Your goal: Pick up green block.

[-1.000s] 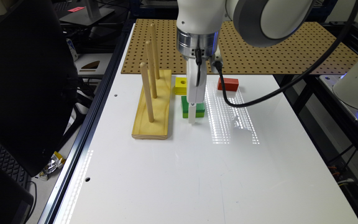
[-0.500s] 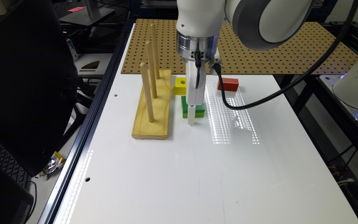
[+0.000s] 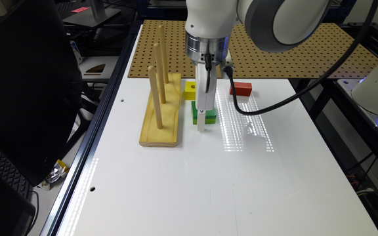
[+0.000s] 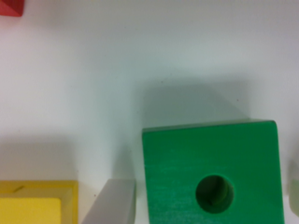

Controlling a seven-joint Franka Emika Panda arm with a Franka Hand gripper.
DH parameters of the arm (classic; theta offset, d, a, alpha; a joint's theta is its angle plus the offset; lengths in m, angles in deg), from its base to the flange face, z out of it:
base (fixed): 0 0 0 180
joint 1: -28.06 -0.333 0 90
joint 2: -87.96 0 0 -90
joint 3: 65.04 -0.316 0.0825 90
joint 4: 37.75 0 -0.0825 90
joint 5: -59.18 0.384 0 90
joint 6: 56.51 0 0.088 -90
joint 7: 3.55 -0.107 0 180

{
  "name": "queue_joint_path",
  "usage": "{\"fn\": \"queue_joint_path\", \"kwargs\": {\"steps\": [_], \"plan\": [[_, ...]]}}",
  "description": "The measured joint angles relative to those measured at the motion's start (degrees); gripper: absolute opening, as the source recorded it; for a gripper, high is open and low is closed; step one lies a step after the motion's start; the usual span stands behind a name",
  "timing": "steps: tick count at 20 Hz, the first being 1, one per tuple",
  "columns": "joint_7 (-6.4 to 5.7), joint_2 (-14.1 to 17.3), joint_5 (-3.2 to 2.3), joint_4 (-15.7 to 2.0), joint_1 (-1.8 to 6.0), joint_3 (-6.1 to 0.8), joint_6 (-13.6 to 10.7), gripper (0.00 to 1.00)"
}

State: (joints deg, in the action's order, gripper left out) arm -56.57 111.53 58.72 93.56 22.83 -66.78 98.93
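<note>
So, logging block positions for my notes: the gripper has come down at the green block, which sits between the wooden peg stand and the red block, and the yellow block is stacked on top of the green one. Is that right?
Not quite: the yellow block isn't stacked on the green block. The exterior view shows it flat on the table just behind the green one. The rest holds: the gripper is down at the green block, with the peg stand on one side and the red block off to the other.

The green block [image 3: 204,115] [image 4: 212,172] is a flat square piece with a dark green top, lighter lime-green sides and a round hole in the centre. It lies flat on the white table [image 3: 189,183], just beside the yellow block [image 3: 190,90] and the wooden peg base [image 3: 161,111].
</note>
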Motion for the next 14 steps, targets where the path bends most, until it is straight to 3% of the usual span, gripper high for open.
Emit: {"fn": "queue_joint_path", "kwargs": {"steps": [2,3,14], "plan": [[0.00,0.1,0.00,-0.03,0.00,0.00,0.0,1.00],[0.00,0.0,0.00,-0.05,0.00,0.00,0.0,0.00],[0.00,0.0,0.00,-0.04,0.00,0.00,0.0,0.00]]}}
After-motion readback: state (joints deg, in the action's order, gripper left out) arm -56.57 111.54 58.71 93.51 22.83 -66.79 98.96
